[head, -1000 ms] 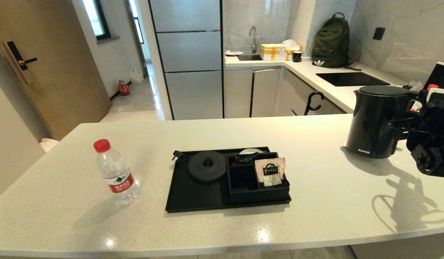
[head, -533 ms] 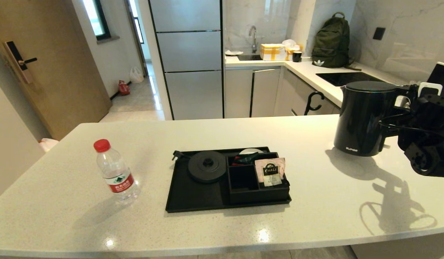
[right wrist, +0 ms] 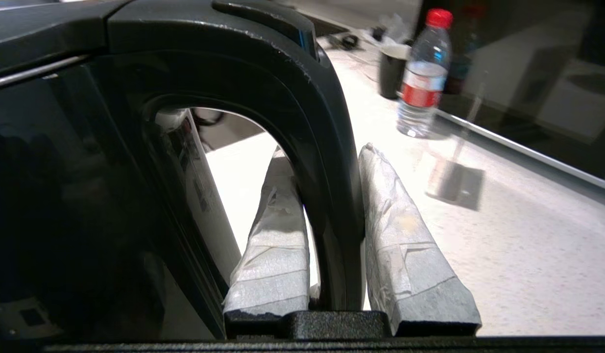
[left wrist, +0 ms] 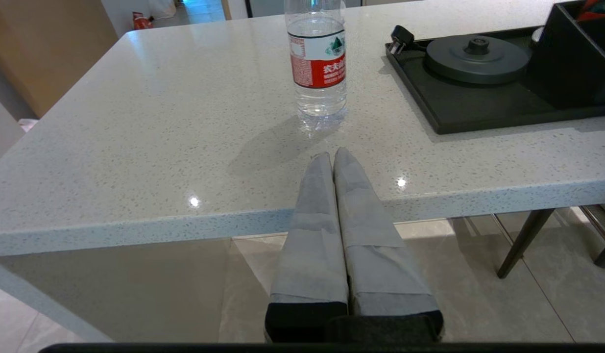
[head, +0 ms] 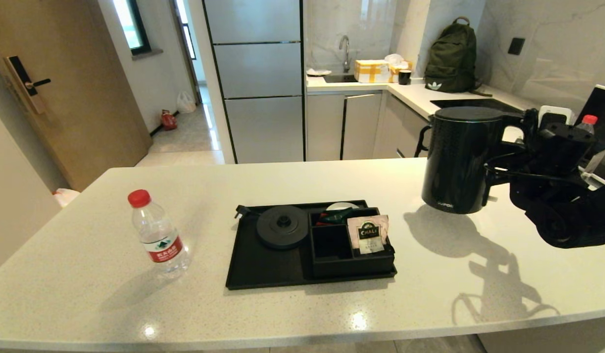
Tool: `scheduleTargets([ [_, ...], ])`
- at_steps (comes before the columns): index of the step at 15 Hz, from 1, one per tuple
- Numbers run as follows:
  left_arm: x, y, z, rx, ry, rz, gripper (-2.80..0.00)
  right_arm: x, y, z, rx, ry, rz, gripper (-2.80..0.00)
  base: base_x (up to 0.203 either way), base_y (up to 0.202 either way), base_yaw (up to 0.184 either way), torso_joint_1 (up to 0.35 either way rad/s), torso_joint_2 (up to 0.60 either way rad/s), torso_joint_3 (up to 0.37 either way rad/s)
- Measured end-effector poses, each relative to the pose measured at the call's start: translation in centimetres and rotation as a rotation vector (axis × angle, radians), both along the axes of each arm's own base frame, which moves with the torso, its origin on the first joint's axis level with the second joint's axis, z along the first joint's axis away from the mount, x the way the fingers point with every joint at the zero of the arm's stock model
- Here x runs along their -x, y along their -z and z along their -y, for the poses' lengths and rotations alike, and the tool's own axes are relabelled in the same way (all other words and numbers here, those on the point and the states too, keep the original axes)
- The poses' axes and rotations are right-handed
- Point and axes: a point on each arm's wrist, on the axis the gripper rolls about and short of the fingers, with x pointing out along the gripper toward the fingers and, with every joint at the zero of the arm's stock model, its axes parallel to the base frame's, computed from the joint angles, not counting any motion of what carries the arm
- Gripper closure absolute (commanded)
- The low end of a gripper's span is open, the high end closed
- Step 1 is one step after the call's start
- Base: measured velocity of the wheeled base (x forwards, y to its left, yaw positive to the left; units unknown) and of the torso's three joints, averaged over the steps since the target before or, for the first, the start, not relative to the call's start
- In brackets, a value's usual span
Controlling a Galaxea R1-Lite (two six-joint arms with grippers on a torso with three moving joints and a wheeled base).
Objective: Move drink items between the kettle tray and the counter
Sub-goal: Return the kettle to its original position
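Observation:
The tall black kettle (head: pixel 459 162) hangs upright at the right of the white counter (head: pixel 135 314), apparently just above it. My right gripper (head: pixel 503 166) is shut on the kettle handle (right wrist: pixel 331 196), one finger on each side. The black kettle tray (head: pixel 263 269) lies mid-counter with its round base (head: pixel 282 226) bare. A pinkish tea sachet (head: pixel 368 234) leans in the compartment box (head: pixel 351 260). The water bottle (head: pixel 157 235) stands left of the tray. My left gripper (left wrist: pixel 331 154) is shut and empty, at the counter's front edge before the bottle (left wrist: pixel 318 63).
A second red-capped bottle (right wrist: pixel 422 78) and a small black cup (right wrist: pixel 391 71) stand behind my right arm, beside a dark screen (head: pixel 601 105). A green backpack (head: pixel 451 56) and a sink sit on the far kitchen counter.
My right gripper has carried the kettle leftward toward the tray and a little higher. The bottle, tray and sachet have not moved.

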Motion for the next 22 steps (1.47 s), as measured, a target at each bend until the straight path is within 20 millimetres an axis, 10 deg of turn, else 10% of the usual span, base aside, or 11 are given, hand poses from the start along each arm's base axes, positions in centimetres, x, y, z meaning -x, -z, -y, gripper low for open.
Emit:
scheduleTargets([
  [22, 0.0, 0.0, 0.0, 0.0, 0.0, 0.0, 0.0, 5.4, -6.5, -14.8, -0.056, -0.19, 0.147, 0.0, 0.0, 0.0, 0.0, 0.0, 0.0, 0.0],
])
